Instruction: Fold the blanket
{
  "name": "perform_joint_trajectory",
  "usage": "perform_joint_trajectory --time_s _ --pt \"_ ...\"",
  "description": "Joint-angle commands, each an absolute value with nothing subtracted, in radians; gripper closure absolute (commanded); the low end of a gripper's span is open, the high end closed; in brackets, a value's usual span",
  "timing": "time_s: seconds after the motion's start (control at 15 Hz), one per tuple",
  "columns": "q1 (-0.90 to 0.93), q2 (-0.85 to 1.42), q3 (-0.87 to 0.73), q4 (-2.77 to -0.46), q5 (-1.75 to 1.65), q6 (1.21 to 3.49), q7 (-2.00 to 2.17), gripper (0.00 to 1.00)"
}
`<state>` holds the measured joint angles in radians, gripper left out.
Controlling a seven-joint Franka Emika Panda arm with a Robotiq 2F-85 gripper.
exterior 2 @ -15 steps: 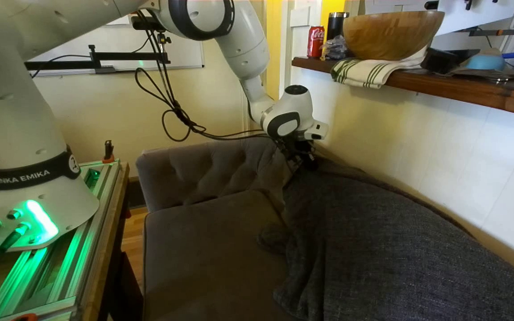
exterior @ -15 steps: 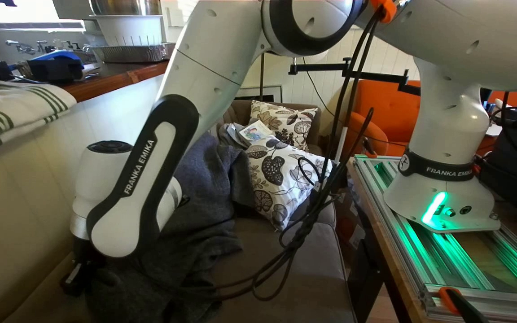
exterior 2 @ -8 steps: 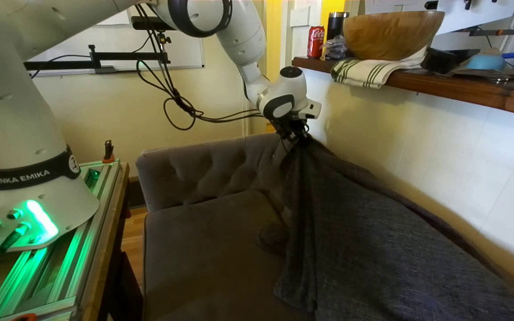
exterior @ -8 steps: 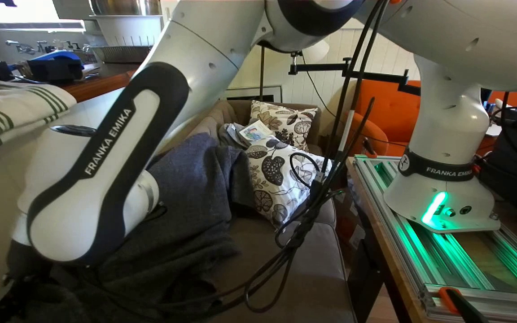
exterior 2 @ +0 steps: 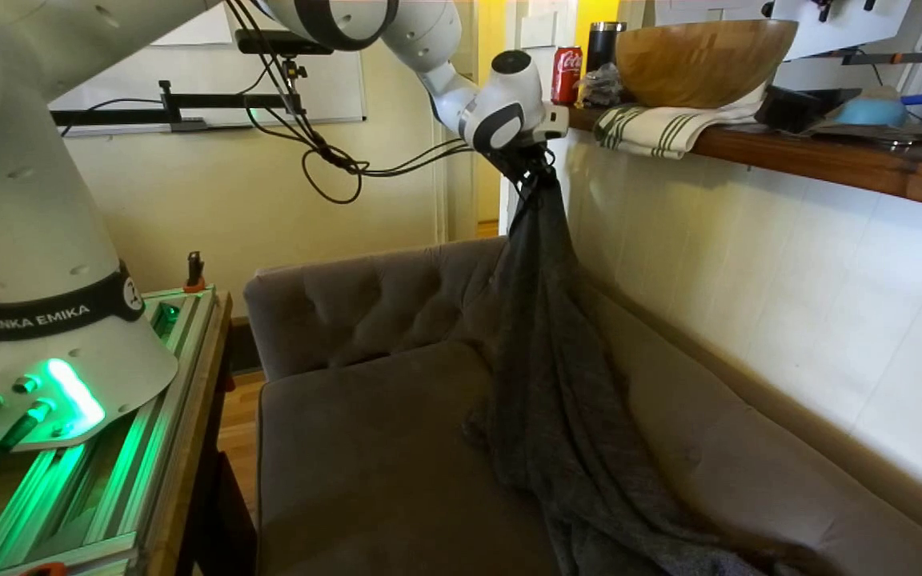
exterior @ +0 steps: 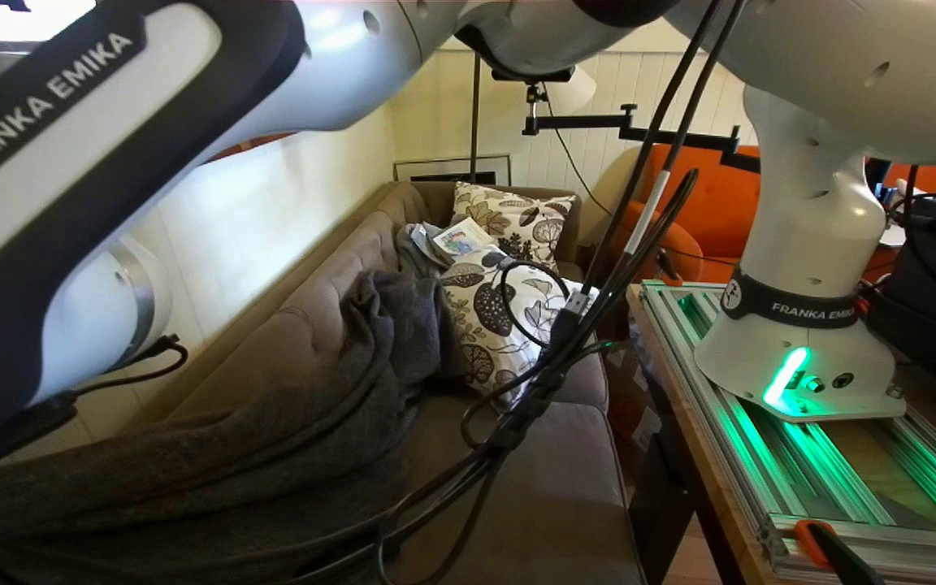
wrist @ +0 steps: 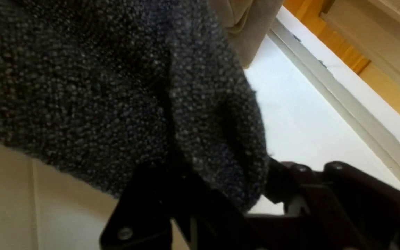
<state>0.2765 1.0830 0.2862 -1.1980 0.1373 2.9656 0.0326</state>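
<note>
The dark grey blanket hangs from my gripper in a narrow, folded column [exterior 2: 545, 320] in an exterior view, and its lower part trails over the sofa seat. It also stretches along the sofa [exterior: 273, 463], with its far end bunched beside the patterned cushions. My gripper [exterior 2: 537, 172] is raised above the sofa's back corner, near the wall. In the wrist view the gripper [wrist: 226, 180] is shut on a gathered part of the blanket [wrist: 99, 90], which fills much of that view. The gripper is out of frame in an exterior view, where only the arm shows.
The brown sofa [exterior 2: 381, 456] lies below. A wooden shelf [exterior 2: 829, 164] with a striped cloth [exterior 2: 653, 132], wooden bowl [exterior 2: 701, 64] and red can [exterior 2: 567, 76] is close beside the gripper. White-and-brown cushions [exterior: 488, 313] lie at the sofa's far end. Cables [exterior: 509, 431] hang from the arm.
My gripper has risen with the blanket held in it. The blanket went from spread over the sofa to a lifted, narrow drape, and more of the sofa's backrest is uncovered.
</note>
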Motion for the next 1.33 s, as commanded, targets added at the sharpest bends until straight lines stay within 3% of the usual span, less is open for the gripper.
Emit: perform_joint_trajectory --time_s 0.0,0.33,0.73,1.27 --pt "0.266 1.153 0.347 -1.072 0.111 2.938 -0.056 1.0" --pt "0.288 1.087 0.22 -1.205 0.132 2.851 0.004 1.0" --pt "0.14 1.013 0.368 -1.496 0.192 2.854 -0.073 1.0" --pt "-0.009 0.896 0.39 -1.904 0.291 2.86 0.011 1.0"
